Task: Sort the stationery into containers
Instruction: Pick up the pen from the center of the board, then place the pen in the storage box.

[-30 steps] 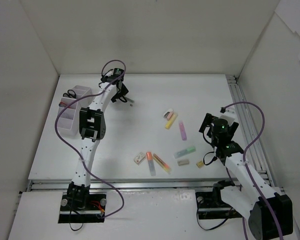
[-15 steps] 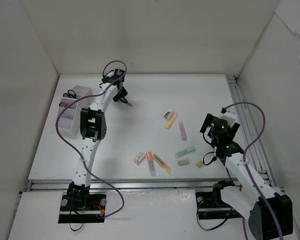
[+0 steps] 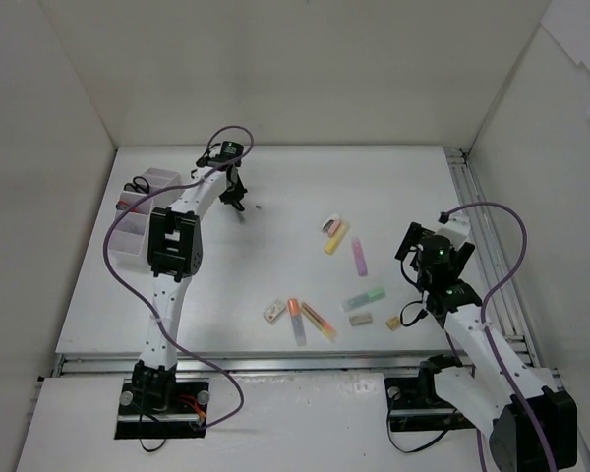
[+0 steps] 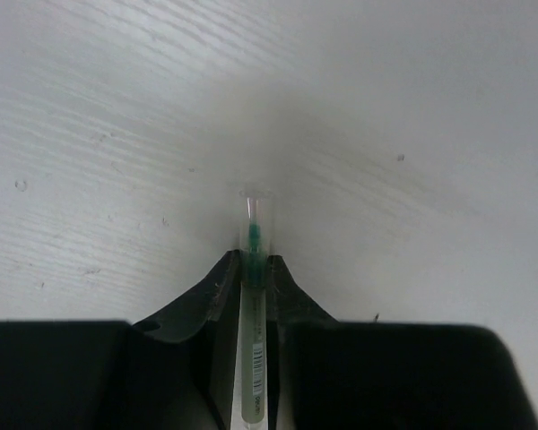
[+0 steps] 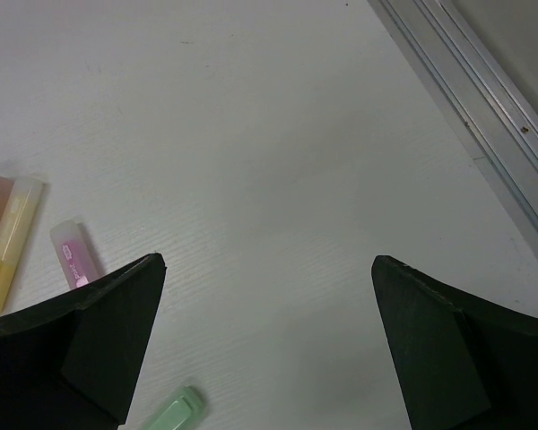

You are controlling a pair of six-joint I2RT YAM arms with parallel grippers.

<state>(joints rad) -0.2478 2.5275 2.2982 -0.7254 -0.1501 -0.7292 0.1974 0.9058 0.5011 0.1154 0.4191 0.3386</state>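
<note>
My left gripper (image 4: 254, 266) is shut on a thin clear pen (image 4: 253, 358) with green ink, its tip just past the fingertips, low over the table. From above, that left gripper (image 3: 238, 202) is at the far left-centre, right of the white organiser (image 3: 126, 236), which holds black-handled scissors (image 3: 136, 185). My right gripper (image 5: 269, 260) is open and empty above bare table; from above the right gripper (image 3: 425, 264) is to the right of the loose stationery. A pink highlighter (image 5: 76, 255), yellow highlighter (image 5: 9, 242) and green highlighter (image 5: 170, 412) lie to its left.
Loose on the table are a yellow highlighter (image 3: 336, 238), pink highlighter (image 3: 359, 258), green highlighter (image 3: 364, 298), orange highlighter (image 3: 296, 320), a tan eraser (image 3: 360, 319) and a whitish eraser (image 3: 274, 311). A metal rail (image 3: 477, 236) runs along the right edge. White walls enclose the table.
The left gripper's jaws have come together onto the pen, and the gripper has shifted slightly left. The right arm has barely moved.
</note>
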